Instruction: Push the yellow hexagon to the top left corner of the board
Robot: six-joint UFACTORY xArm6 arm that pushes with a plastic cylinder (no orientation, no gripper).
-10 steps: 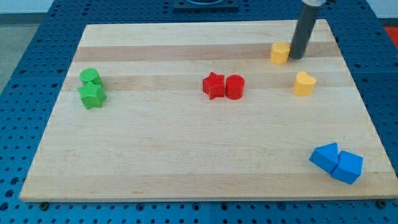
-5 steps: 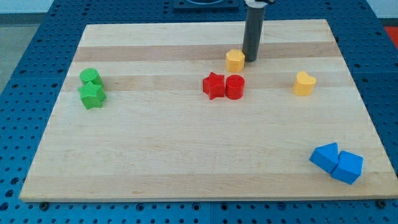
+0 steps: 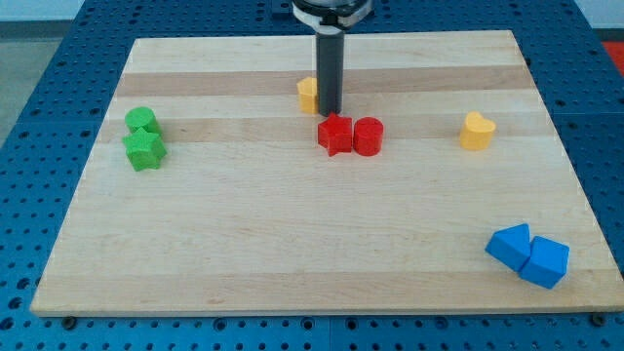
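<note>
Behind the rod, yellow hexagon (image 3: 308, 95) half hidden, my tip (image 3: 331, 114) touching, no gripper.

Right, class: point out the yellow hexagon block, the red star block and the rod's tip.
yellow hexagon block (image 3: 307, 95), camera view, its visible left part.
red star block (image 3: 334, 134), camera view, top face.
my tip (image 3: 331, 113), camera view, rod's very end.

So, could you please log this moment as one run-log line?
my tip: against right side of yellow hexagon | red star: just below tip | hexagon: upper middle of board, top left corner not reached
</note>
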